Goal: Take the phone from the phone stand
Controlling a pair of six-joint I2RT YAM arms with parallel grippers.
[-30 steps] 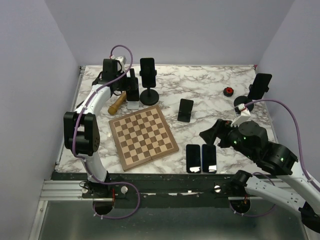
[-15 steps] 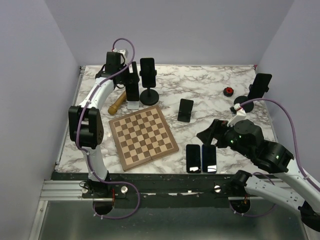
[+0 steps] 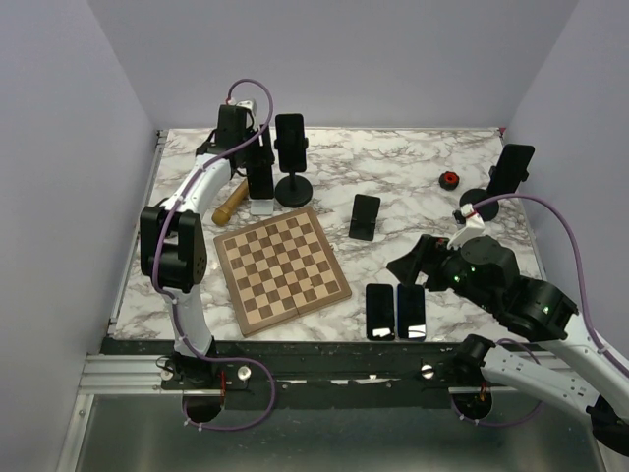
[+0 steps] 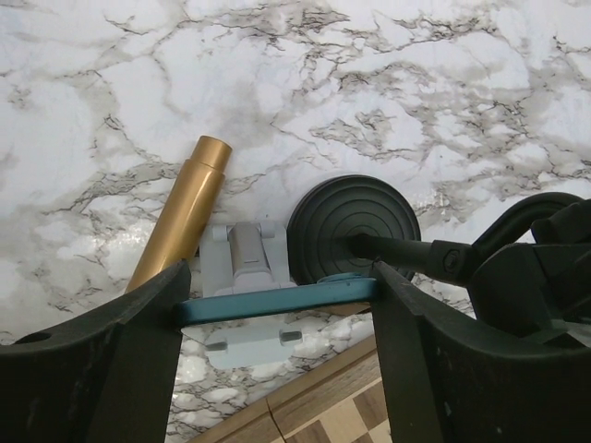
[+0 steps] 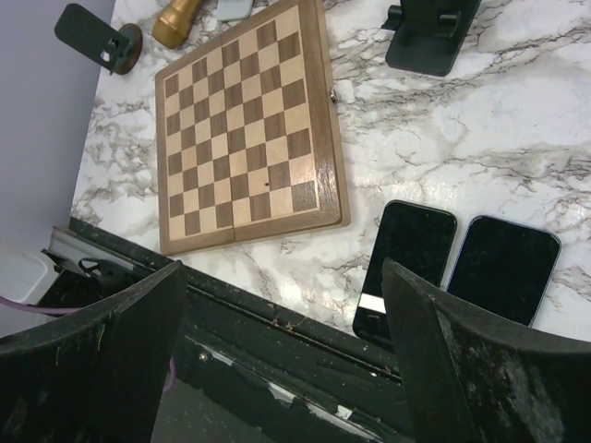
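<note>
While seated in its stand, the phone is pinched by the left fingers.
Side edges are gripped for lifting; right fingers are spread wide, empty.

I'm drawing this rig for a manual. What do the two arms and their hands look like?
The left arm and right arm pair white curved links with bulky black joint housings. A purple cable loops loosely along each. The left hand and right hand each carry two broad, matte black fingers; the right's show pale scuffs.
</note>
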